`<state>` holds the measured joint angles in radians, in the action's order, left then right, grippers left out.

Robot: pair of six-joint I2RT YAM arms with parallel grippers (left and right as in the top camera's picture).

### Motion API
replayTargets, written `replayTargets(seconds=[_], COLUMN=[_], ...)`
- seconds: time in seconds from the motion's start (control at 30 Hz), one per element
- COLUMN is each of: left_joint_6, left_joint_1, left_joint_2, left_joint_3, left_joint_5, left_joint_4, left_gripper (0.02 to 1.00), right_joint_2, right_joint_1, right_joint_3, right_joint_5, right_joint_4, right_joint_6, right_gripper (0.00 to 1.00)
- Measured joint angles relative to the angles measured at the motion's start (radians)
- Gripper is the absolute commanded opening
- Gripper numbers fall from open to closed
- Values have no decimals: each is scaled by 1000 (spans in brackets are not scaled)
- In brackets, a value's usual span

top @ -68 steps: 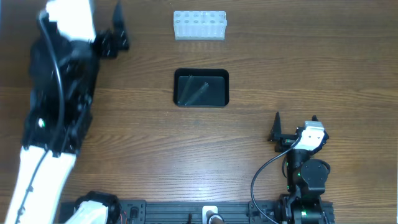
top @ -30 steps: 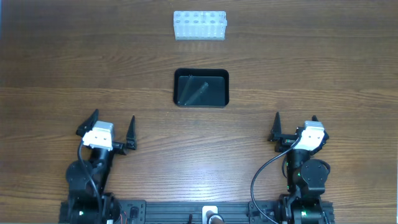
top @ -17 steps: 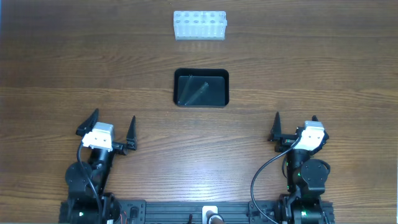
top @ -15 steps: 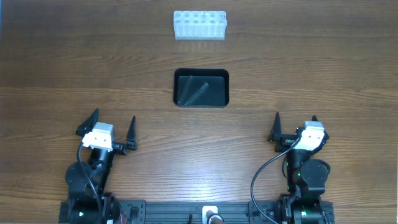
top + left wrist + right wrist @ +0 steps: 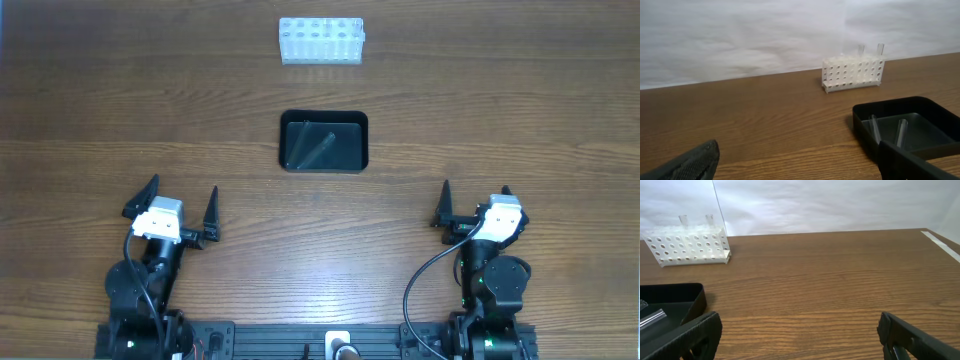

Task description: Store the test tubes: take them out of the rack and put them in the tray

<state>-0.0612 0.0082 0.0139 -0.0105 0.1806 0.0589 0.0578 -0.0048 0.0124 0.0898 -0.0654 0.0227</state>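
Two stored, two to go, by our count: a pair of tubes [image 5: 901,131] lies flat in the tray [image 5: 283,142] on the worktop [image 5: 500,100]. Two more tubes [image 5: 880,48] stand upright in the rack [image 5: 321,41] beyond the tray, their tops proud of the holes and handy for a pinch. The left claw [image 5: 183,186] and right claw [image 5: 477,187] sit spread and empty on the tray's near side, well apart from it and to either side. That placing, we judge, leaves both a free run to the rack.

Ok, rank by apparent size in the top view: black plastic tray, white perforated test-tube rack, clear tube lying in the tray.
1. Black plastic tray, largest.
2. White perforated test-tube rack, as wide but shallower.
3. Clear tube, smallest.
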Motion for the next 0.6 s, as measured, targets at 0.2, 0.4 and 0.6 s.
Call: replayTargets(seconds=[0.2,0.4,0.6], left_joint_6=[0,0,0], left_joint_1=[0,0,0], left_joint_2=[0,0,0], left_joint_3=[0,0,0], left_joint_5=[0,0,0], left_joint_4=[0,0,0], left_gripper=[1000,1000,998], right_joint_2=[0,0,0], right_joint_1=[0,0,0], right_joint_3=[0,0,0], right_joint_5=[0,0,0], right_joint_4=[0,6,11], right_joint_6=[-1,1,3], right_gripper=[991,993,993])
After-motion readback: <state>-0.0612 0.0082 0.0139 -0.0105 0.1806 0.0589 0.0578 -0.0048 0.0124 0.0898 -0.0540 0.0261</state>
